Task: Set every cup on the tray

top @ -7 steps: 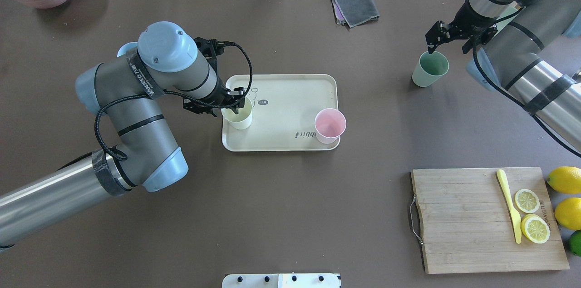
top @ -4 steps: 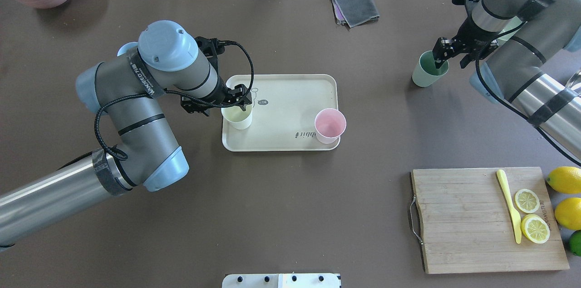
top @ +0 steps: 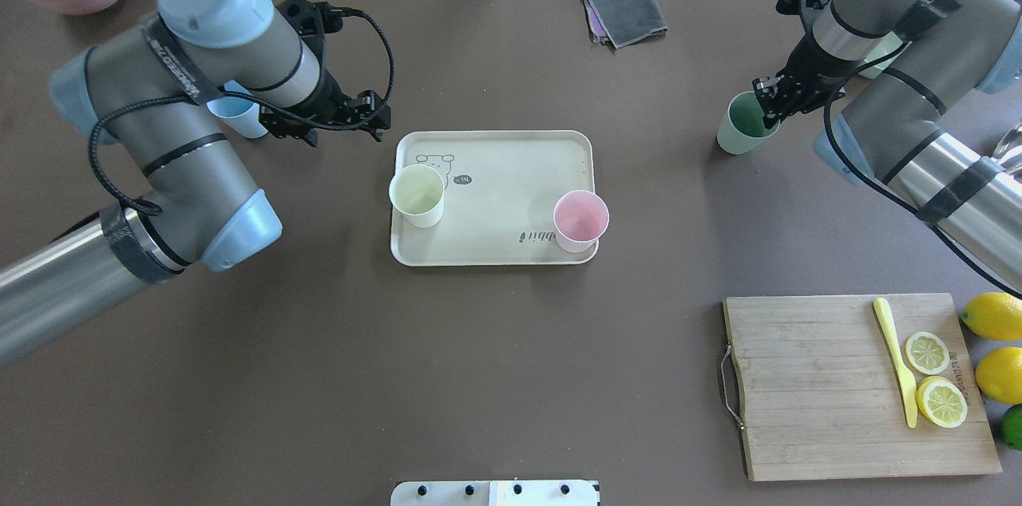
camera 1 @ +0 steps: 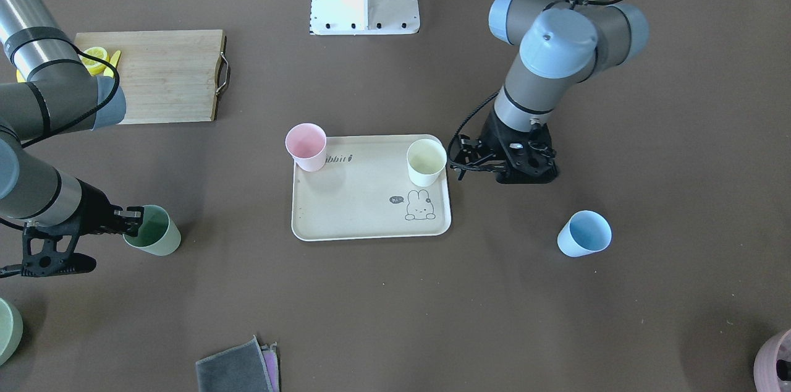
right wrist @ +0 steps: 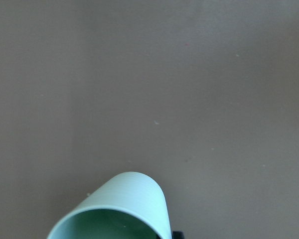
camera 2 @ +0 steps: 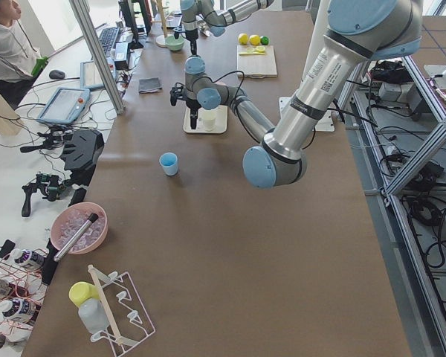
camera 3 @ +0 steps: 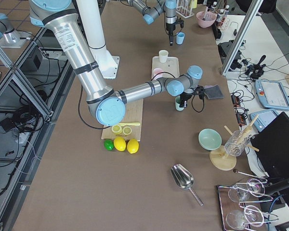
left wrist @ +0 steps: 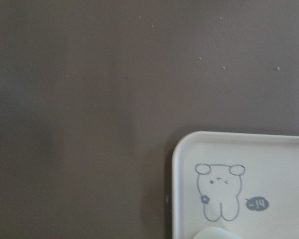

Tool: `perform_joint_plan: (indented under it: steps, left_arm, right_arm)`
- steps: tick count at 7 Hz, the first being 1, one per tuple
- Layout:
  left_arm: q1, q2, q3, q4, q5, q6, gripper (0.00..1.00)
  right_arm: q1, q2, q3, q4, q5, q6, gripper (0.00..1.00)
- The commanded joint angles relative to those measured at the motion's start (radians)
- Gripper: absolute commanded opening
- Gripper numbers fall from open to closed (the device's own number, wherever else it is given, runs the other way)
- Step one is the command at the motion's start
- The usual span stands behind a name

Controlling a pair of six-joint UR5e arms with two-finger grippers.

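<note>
Gone from the cream-white tapered tumbler (camera 1: 426, 162) is the left gripper (camera 1: 458, 159), which stood over it a second ago; the right gripper (camera 1: 131, 219) has meanwhile settled onto the sage green tapered tumbler (camera 1: 156, 234).

From the front, the left claw hangs spread and empty just beside the cream rectangular tray (camera 1: 358, 219). The right claw pinches the green tumbler's rim, one finger inside. A light blue tapered tumbler (camera 1: 584, 234) stands on the table, well apart from the tray.

Overhead, the cream-white tumbler and a pastel pink tapered tumbler (top: 580, 220) stand at opposite ends of the tray (two of four home).

The left wrist camera sees only the tray's bunny corner. The right wrist camera has the green rim close at its bottom edge.

I judge the green tumbler's carry to be the step in hand. It calls for a lift across to the bare middle of the tray, and the left claw must then come down around the blue one.
</note>
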Motion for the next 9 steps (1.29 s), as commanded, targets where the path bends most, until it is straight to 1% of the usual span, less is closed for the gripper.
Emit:
perform_joint_plan:
  steps: [1, 3, 4, 5, 6, 7, 8, 9]
  left_arm:
    - [-0.175, 0.063, 0.071, 0.000, -0.036, 0.324, 0.97]
    - [-0.220, 0.059, 0.168, -0.017, -0.053, 0.351, 0.97]
    - [-0.219, 0.060, 0.231, -0.094, -0.053, 0.344, 0.97]
    - [-0.217, 0.063, 0.248, -0.131, -0.054, 0.336, 0.97]
    - [-0.195, 0.065, 0.254, -0.133, -0.054, 0.321, 0.95]
    - [-0.182, 0.064, 0.257, -0.136, -0.054, 0.316, 0.92]
    - [-0.155, 0.065, 0.269, -0.141, -0.053, 0.316, 0.88]
    - [-0.142, 0.068, 0.276, -0.159, -0.053, 0.314, 0.77]
  right_arm:
    - [-0.019, 0.089, 0.005, -0.019, 0.037, 0.111, 0.00]
    - [-0.147, 0.211, 0.006, -0.005, 0.022, 0.373, 0.00]
    - [-0.221, 0.252, 0.013, -0.003, -0.026, 0.479, 0.00]
    - [-0.270, 0.263, 0.011, -0.002, -0.064, 0.497, 0.00]
    - [-0.301, 0.259, 0.010, 0.016, -0.078, 0.502, 0.00]
    - [-0.320, 0.253, -0.003, 0.036, -0.122, 0.505, 0.00]
    - [-0.321, 0.253, -0.012, 0.040, -0.139, 0.503, 0.00]
    - [-0.321, 0.254, -0.012, 0.041, -0.141, 0.499, 0.64]
